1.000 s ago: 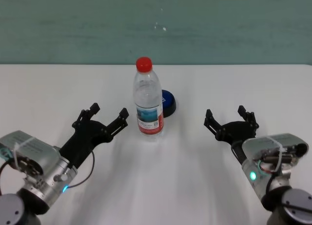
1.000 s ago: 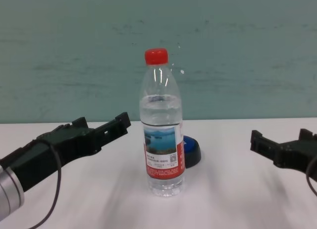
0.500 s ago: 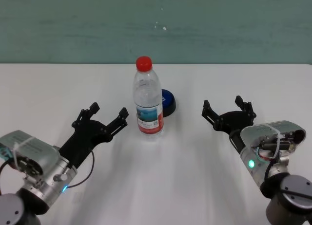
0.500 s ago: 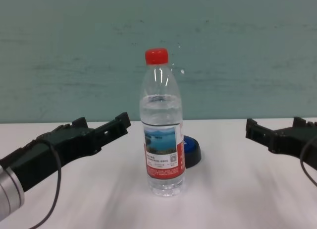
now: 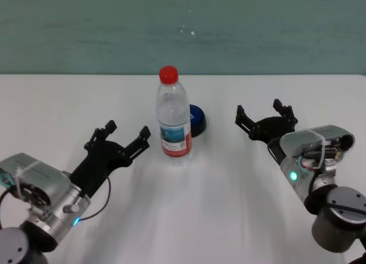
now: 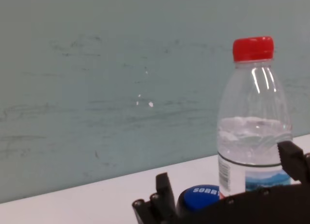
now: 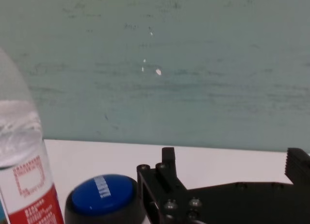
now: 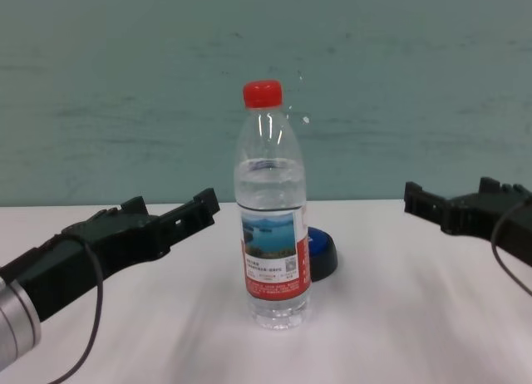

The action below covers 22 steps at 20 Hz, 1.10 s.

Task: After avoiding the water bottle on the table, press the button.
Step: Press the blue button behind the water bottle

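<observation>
- The right gripper [image 5: 265,116] hangs over the table [image 5: 229,218] to the right of the button [image 5: 197,120], its two fingers spread wide with nothing between them and nothing touching them.
- In the right wrist view the same gripper [image 7: 227,175] shows one finger [image 7: 167,178] just beside the button [image 7: 104,197]; whether they touch cannot be told from this angle, while the head view shows a strip of bare table between them.
- The left gripper [image 5: 122,137] sits low on the left side, near the bottle [image 5: 173,118] but apart from it, fingers also spread wide and holding nothing.
- The chest view shows that gripper [image 8: 162,218] with its fingertips pointing toward the bottle [image 8: 272,214], a gap left between them.
- The bottle stands upright near the middle of the table, red cap on, partly filled with water.
- The button sits behind the bottle and to its right, just beside its base; in the chest view only the right part of the button [image 8: 322,253] shows past the bottle.
- In the left wrist view the blue dome [image 6: 198,197] appears between that gripper's fingers, beside the bottle [image 6: 254,136].
- Bare white table lies between the right gripper and the button.
- The far table edge meets a green wall [image 5: 183,30] behind the button.
</observation>
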Each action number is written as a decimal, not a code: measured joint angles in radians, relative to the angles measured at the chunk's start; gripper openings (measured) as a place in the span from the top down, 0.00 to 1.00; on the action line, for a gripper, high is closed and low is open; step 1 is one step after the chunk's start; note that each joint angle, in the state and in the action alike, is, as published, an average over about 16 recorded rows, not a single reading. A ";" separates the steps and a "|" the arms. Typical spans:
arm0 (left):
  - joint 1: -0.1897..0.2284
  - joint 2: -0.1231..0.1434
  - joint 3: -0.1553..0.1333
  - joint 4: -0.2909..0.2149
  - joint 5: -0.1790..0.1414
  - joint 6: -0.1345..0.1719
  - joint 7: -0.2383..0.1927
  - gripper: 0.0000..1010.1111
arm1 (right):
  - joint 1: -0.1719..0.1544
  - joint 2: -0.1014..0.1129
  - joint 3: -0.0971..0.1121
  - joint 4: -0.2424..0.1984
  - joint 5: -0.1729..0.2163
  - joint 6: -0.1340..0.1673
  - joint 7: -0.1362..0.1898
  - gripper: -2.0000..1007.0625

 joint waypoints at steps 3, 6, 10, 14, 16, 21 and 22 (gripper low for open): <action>0.000 0.000 0.000 0.000 0.000 0.000 0.000 0.00 | 0.025 -0.003 0.005 0.023 -0.004 0.000 0.016 0.00; 0.000 0.000 0.000 0.000 0.000 0.000 0.000 0.00 | 0.049 -0.005 0.010 0.047 -0.006 0.001 0.031 0.00; 0.000 0.000 0.000 0.000 0.000 0.000 0.000 0.00 | 0.079 -0.006 0.015 0.077 -0.004 0.003 0.052 0.00; 0.000 0.000 0.000 0.000 0.000 0.000 0.000 0.00 | 0.106 -0.005 0.016 0.104 0.002 0.006 0.071 0.00; 0.000 0.000 0.000 0.000 0.000 0.000 0.000 0.00 | 0.119 -0.005 0.015 0.118 0.007 0.008 0.080 0.00; 0.000 0.000 0.000 0.000 0.000 0.000 0.000 0.00 | 0.148 -0.002 0.008 0.149 0.017 0.013 0.097 0.00; 0.000 0.000 0.000 0.000 0.000 0.000 0.000 0.00 | 0.154 -0.001 0.006 0.155 0.018 0.014 0.100 0.00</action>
